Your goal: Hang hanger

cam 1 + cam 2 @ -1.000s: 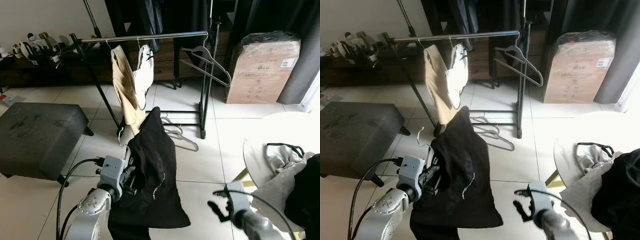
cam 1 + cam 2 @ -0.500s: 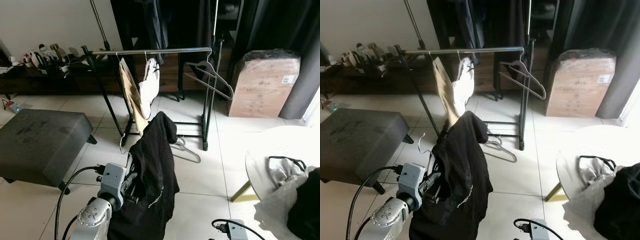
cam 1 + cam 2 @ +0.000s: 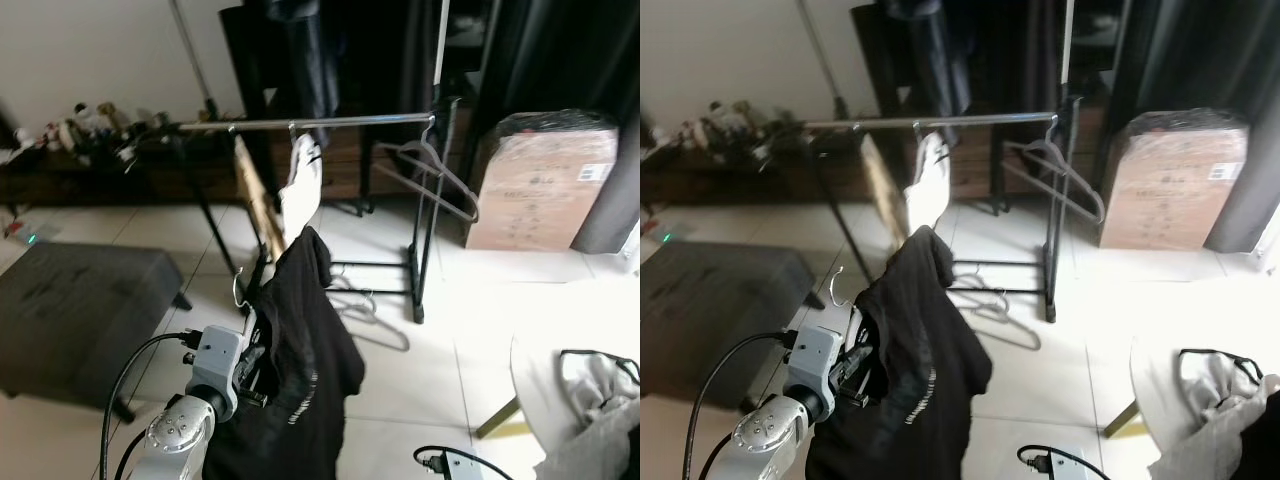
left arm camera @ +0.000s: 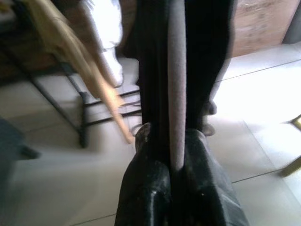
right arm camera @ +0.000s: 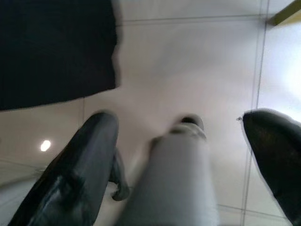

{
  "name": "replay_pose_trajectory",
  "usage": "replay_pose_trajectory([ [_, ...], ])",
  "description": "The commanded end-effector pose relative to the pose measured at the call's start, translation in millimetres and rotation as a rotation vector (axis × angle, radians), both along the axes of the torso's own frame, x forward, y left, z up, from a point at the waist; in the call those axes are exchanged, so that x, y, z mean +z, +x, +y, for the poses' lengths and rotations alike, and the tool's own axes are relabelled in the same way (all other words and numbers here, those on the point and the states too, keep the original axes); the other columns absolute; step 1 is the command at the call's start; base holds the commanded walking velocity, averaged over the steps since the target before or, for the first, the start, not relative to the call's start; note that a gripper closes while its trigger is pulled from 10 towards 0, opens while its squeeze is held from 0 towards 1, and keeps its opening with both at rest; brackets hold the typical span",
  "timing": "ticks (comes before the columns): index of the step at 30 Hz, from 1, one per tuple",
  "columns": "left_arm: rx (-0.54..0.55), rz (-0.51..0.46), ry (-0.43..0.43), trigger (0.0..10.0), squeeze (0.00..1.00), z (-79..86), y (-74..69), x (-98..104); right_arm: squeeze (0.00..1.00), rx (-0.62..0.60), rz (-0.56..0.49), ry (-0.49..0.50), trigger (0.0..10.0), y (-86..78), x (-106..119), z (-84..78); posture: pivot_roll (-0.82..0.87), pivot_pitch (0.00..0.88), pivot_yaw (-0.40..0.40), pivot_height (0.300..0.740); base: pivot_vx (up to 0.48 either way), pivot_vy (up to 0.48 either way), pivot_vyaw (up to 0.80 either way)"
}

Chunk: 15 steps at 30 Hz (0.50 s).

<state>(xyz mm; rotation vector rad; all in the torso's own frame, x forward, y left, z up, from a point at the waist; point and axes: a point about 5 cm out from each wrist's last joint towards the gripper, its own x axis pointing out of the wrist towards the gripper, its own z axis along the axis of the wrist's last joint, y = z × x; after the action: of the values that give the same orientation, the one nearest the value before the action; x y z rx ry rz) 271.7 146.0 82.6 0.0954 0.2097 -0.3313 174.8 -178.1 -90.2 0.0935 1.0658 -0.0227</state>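
My left gripper is low at the left, shut on a hanger that carries a black garment. The hanger's wire hook sticks up beside the cloth. In the left wrist view the two fingers press together on the hanger's grey bar. Beyond it stands the clothes rack with its metal rail, well above and beyond the held hanger. A beige garment, a white one and a bare hanger hang on the rail. My right gripper is open over the floor tiles.
A grey ottoman stands at the left. A wrapped cardboard box sits right of the rack. Spare hangers lie on the floor under the rail. A round white table with clothes is at the lower right.
The whole view has shifted, so the camera moved and the rack looks nearer. My right arm has dropped towards the bottom edge. The left gripper still holds the hanger with the garment.
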Motion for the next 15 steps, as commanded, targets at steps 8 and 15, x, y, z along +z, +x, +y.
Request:
replay_pose_trajectory([
  [8, -0.006, -0.041, 0.025, 10.0, 0.0, 5.6, 2.0, 10.8, 0.0, -0.036, -0.036, 0.005, 10.0, 8.0, 3.4, 3.6, -0.13, 0.08, 0.085, 0.74, 0.48, 0.0, 0.0],
  [15, 0.007, -0.044, 0.027, 10.0, 0.0, 6.2, 3.9, 12.2, 0.0, -0.025, -0.035, 0.005, 10.0, 8.5, 3.6, 3.3, -0.13, 0.087, 0.085, 0.74, 0.48, 0.0, 0.0],
])
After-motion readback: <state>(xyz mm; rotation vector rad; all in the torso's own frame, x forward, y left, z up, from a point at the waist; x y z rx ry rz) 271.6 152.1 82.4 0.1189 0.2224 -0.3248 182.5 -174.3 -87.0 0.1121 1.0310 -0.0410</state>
